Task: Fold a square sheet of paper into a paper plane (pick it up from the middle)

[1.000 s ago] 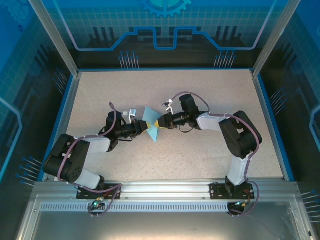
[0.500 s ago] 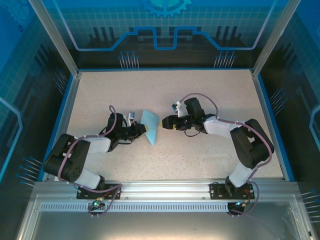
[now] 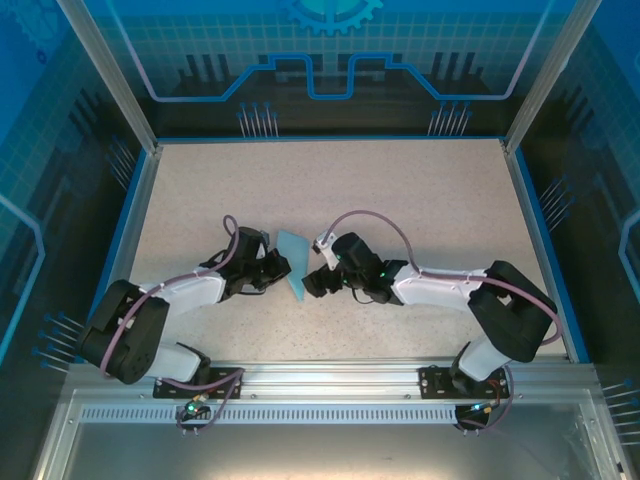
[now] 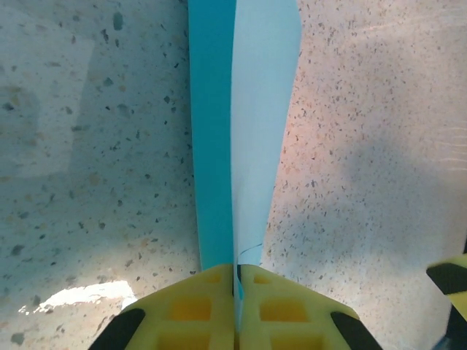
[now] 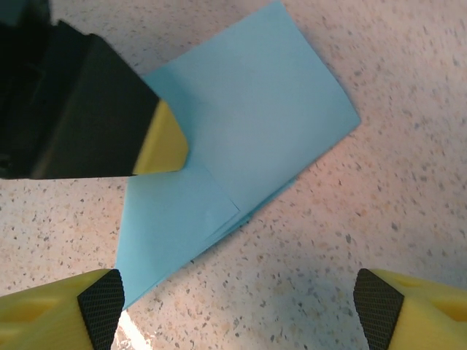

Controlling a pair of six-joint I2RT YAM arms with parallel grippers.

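Slippage is the risk: the folded paper [image 3: 293, 262], at the middle of the table [image 3: 420, 200], is pinched at one edge by the left jaws alone, so the right jaws, spread wide just beside it, could knock its layers askew on closing.

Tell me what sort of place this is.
Probably an enclosed robot work cell in a lab: a speckled table boxed in by aluminium posts and blue printed panels, with two arms bolted at its near edge, the left hand pinching a folded sheet of paper.
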